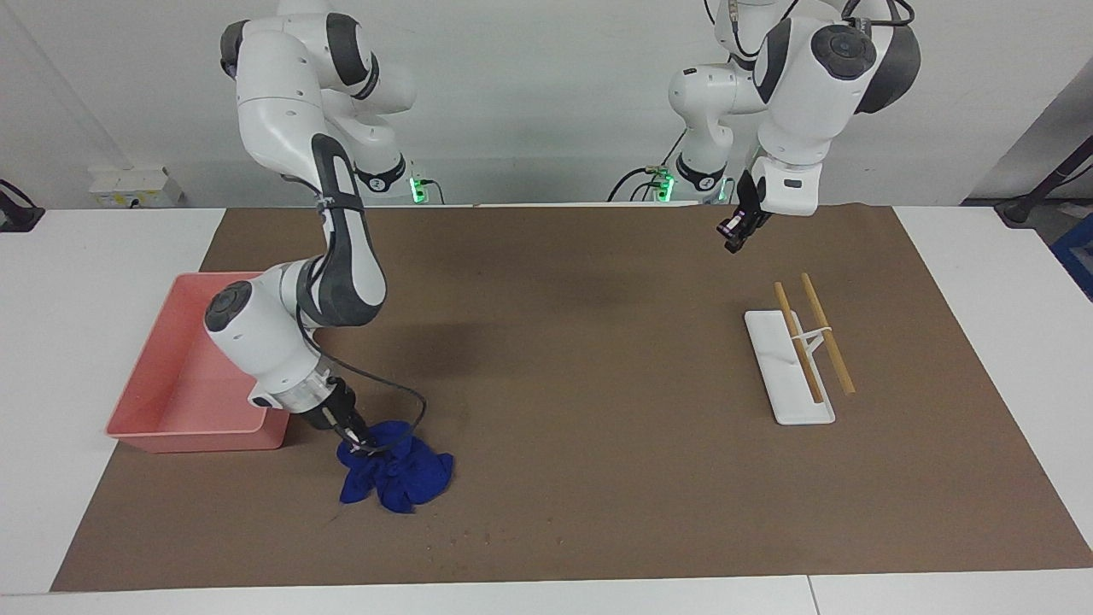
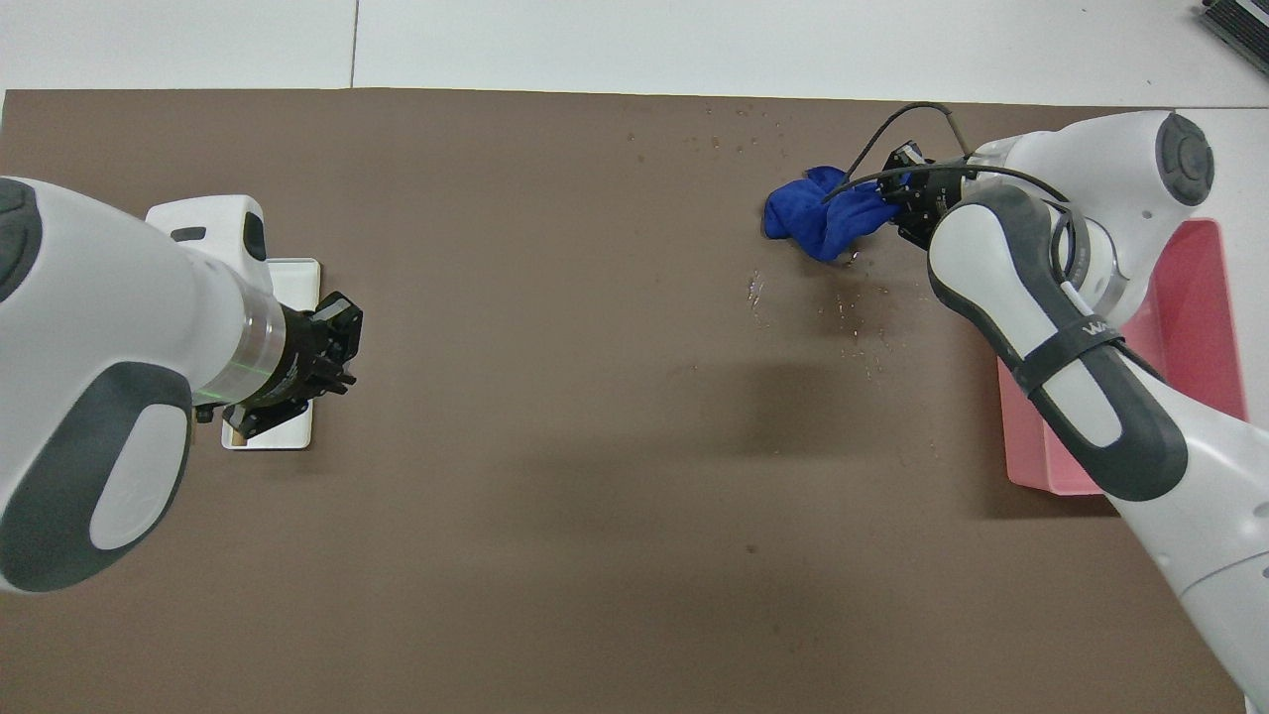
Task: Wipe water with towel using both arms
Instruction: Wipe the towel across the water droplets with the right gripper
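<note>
The blue towel (image 1: 397, 474) (image 2: 823, 213) lies bunched on the brown mat (image 1: 598, 427), beside the corner of the pink tray farthest from the robots. My right gripper (image 1: 354, 440) (image 2: 897, 198) is shut on the towel's edge and presses it down onto the mat. The water (image 2: 853, 307) shows as small specks just nearer the robots than the towel. More water specks (image 1: 478, 538) dot the mat near its edge farthest from the robots. My left gripper (image 1: 734, 237) (image 2: 347, 342) hangs raised over the mat at the left arm's end, holding nothing.
A pink tray (image 1: 196, 427) (image 2: 1031, 466) stands at the right arm's end, close beside the right arm's wrist. A white rest (image 1: 790, 401) (image 2: 297, 273) with two wooden sticks (image 1: 820, 333) lies at the left arm's end.
</note>
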Available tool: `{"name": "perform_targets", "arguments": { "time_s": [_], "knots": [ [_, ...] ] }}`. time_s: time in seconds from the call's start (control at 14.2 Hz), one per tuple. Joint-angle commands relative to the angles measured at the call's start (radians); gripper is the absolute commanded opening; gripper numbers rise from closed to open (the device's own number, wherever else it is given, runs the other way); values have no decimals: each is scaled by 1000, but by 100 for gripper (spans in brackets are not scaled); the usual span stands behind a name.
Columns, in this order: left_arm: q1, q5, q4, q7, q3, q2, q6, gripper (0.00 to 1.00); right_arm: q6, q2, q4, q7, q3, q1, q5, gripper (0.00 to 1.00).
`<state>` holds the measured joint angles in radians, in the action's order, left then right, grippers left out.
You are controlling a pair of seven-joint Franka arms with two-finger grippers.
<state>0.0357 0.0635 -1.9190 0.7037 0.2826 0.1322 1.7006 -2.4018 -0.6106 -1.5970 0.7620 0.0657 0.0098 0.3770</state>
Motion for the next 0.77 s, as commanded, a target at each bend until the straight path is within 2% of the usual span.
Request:
{"name": "perform_targets", "arguments": {
  "time_s": [0.0, 0.14, 0.35, 0.56, 0.7],
  "knots": [
    [58, -13, -55, -227, 3, 49, -18, 0, -39, -34, 6, -12, 8, 1, -84, 0],
    [87, -69, -57, -353, 3, 49, -13, 0, 7, -31, 2, -12, 8, -1, -92, 0],
    [134, -88, -93, -493, 1, 58, 29, 0, 93, -9, -29, -12, 2, -8, -96, 0],
    [214, -119, -185, -620, 3, 89, 134, 0, 113, 47, -127, -4, 0, -8, -131, 0],
    [248, -119, -199, -668, 3, 87, 174, 0, 113, 95, -210, -3, -3, -13, -170, 0]
  ]
}}
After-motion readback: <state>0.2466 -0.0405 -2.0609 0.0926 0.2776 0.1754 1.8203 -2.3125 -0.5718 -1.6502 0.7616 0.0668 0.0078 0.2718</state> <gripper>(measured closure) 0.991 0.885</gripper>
